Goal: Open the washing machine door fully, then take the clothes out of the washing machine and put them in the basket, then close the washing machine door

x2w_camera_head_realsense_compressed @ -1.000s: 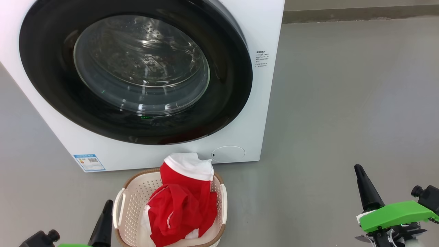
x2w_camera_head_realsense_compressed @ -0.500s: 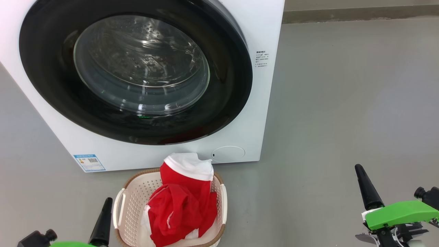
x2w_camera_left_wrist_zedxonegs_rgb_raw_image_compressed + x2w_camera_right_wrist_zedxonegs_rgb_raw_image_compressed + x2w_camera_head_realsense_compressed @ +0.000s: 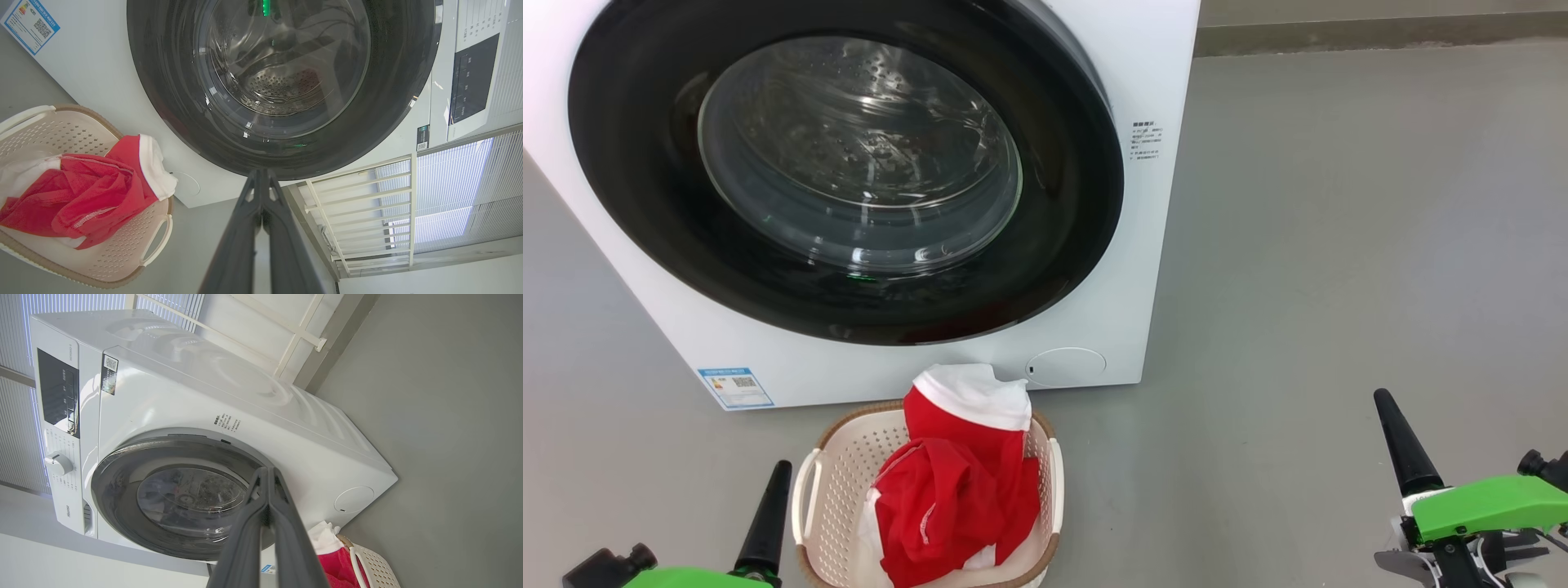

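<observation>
Your left gripper [image 3: 781,474] and right gripper [image 3: 1384,404] are both pinched together and empty (well back from the washing machine [image 3: 1143,245]). The washing machine door [image 3: 849,163] looks shut, and the clothes [image 3: 956,482] sit in the basket [image 3: 841,482] just in front of it. Confirm the door sits flush before you stop.

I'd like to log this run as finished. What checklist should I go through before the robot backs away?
1. The washing machine door sits closed against the washing machine: ok; latch cannot tell.
2. The drum is empty: cannot tell; a reddish patch shows inside, perhaps a reflection.
3. The clothes lie in the basket: ok, heaped high.
4. The left gripper is shut, empty: ok.
5. The right gripper is shut, empty, apart from the machine: ok.
</observation>
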